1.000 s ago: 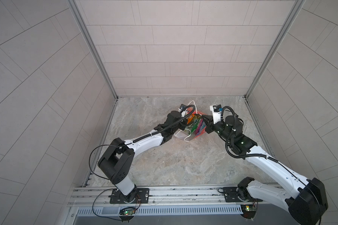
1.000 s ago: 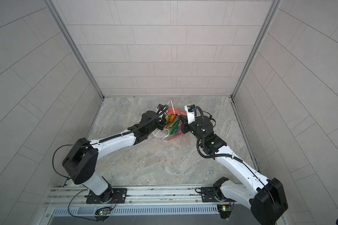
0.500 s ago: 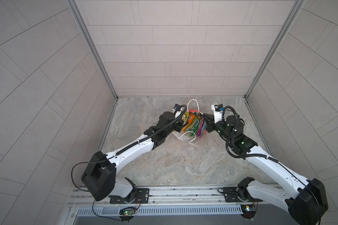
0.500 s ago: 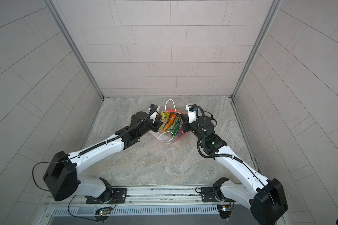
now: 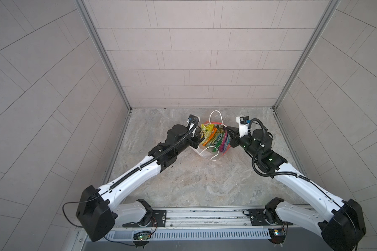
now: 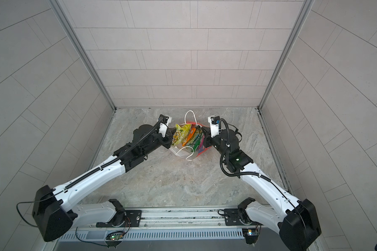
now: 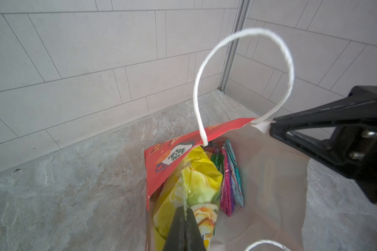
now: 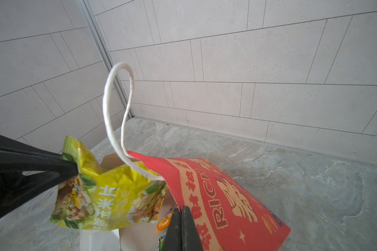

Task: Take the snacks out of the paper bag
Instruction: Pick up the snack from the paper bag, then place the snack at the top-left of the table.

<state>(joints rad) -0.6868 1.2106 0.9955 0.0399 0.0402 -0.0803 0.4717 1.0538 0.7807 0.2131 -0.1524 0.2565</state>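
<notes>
One paper bag (image 8: 226, 206), two white cord handles (image 8: 105, 104) and two grippers were counted. Of the snacks, one yellow packet (image 8: 100, 195) was seen apart. The other packets (image 5: 218, 139), orange, green, teal and pink, stood edge-on inside the bag, and their number could not be told. The left gripper (image 7: 185, 211) was clenched on the yellow packet's top edge, which was held at the bag's mouth. The right gripper (image 8: 180, 208) was pinched shut on the bag's rim beside the far handle (image 7: 195, 97). The bag was set on the stone tabletop (image 5: 194, 184), toward the back wall (image 5: 194, 87). Bare surface was seen on every side of it, widest toward the near edge.
</notes>
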